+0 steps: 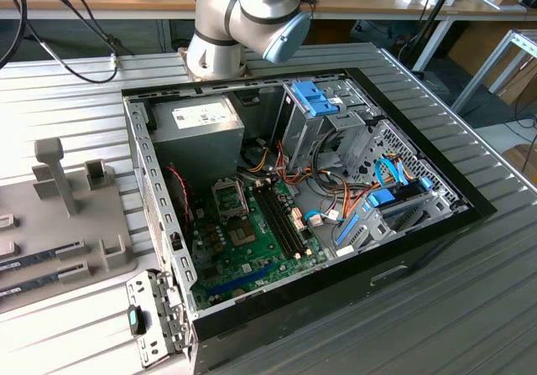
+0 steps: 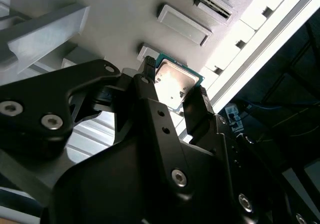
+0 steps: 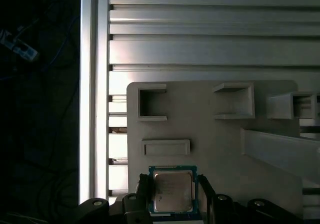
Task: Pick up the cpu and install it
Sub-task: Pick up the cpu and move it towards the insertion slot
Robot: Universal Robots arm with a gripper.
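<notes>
The cpu (image 3: 172, 190) is a small square chip with a silvery top and a thin green rim. It sits between the two black fingers of my gripper (image 3: 173, 196), which press against its opposite edges just over the grey holder tray (image 3: 210, 129). In the second wrist view the cpu (image 2: 175, 81) gleams between the fingers (image 2: 148, 71), with my gripper (image 2: 174, 86) shut on it above the same tray (image 2: 125, 18). In the exterior view the open computer case (image 1: 302, 182) holds the green motherboard (image 1: 252, 241) with its socket (image 1: 231, 197).
The grey holder tray (image 1: 75, 224) lies at the exterior view's left on a ribbed metal table (image 1: 470, 308), with memory sticks (image 1: 46, 251) and upright posts. The arm's base (image 1: 235, 23) stands behind the case. A grey power-supply box (image 1: 197, 127), cables and blue drive brackets crowd the case.
</notes>
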